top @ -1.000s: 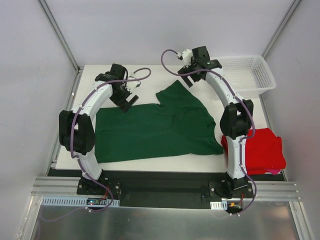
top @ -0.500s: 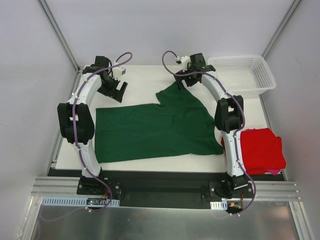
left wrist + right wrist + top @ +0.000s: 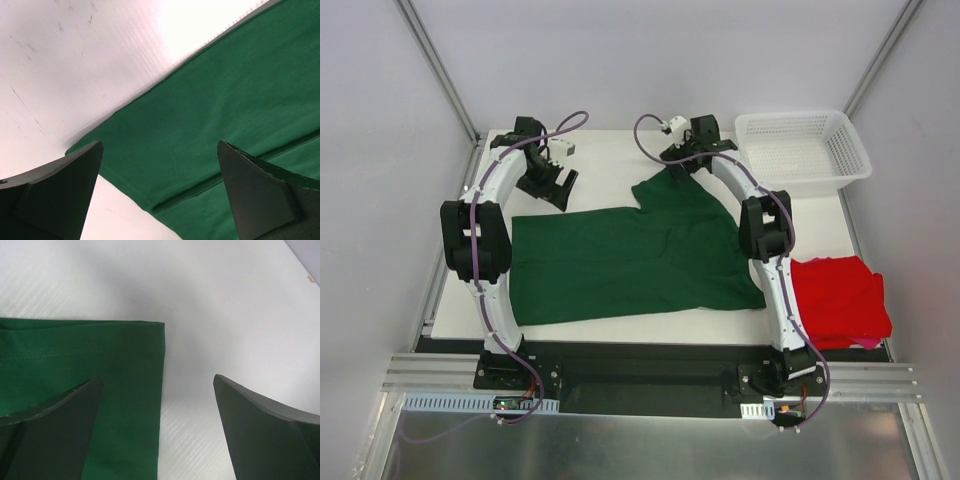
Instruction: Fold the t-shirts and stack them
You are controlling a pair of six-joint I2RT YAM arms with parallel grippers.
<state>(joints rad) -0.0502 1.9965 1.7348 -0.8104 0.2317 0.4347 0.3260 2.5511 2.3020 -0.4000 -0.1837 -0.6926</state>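
Observation:
A dark green t-shirt (image 3: 630, 262) lies spread flat across the middle of the table, with one sleeve pointing to the far side. Folded small, the red t-shirt (image 3: 840, 300) rests at the near right. My left gripper (image 3: 552, 188) hovers open just above the green shirt's far left corner (image 3: 200, 125), with cloth and bare table between its fingers (image 3: 55, 192). Over the far tip of the sleeve my right gripper (image 3: 682, 165) stands open too. The sleeve's hemmed edge (image 3: 75, 355) runs between its fingers (image 3: 265, 420). Neither gripper holds anything.
A white mesh basket (image 3: 840, 165) stands at the far right corner. White walls and metal frame posts close in the table on three sides. The right arm's elbow (image 3: 765, 228) hangs over the green shirt's right edge.
The left gripper has shifted a little left and farther back, toward the shirt's far left corner. The right gripper has come left and down onto the sleeve tip. Both stayed open.

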